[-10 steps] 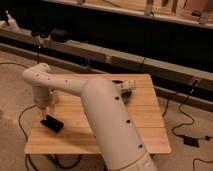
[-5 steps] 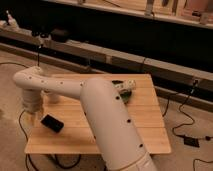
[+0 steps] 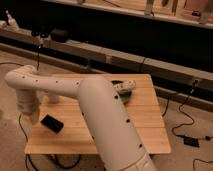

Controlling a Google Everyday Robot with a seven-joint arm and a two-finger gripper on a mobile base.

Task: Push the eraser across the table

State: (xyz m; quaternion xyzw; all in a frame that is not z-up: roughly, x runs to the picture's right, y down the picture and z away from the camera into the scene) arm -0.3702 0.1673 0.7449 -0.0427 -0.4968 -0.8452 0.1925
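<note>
The tool (image 3: 32, 119) hangs at the far left, over the left edge of the bench (image 3: 150, 116), pointing down from the white, hole-dotted arm (image 3: 95, 105). I cannot tell whether it is released or clenched, and it grasps nothing that shows. Just right of the tool, the eraser (image 3: 52, 123) lies flat on the bench near the front left corner, 1 black block set at a slant to the planks. Tool and eraser do not touch. Beyond the tool and slightly right, a white cup (image 3: 51, 96) stands upright, partly hidden by the arm. Well to the right of the tool, a dark round dish (image 3: 126, 95) sits at the far side of the bench with a pale object (image 3: 124, 86) on it. Farthest right, on the floor, a black power adapter (image 3: 191, 141) lies with its cable.
</note>
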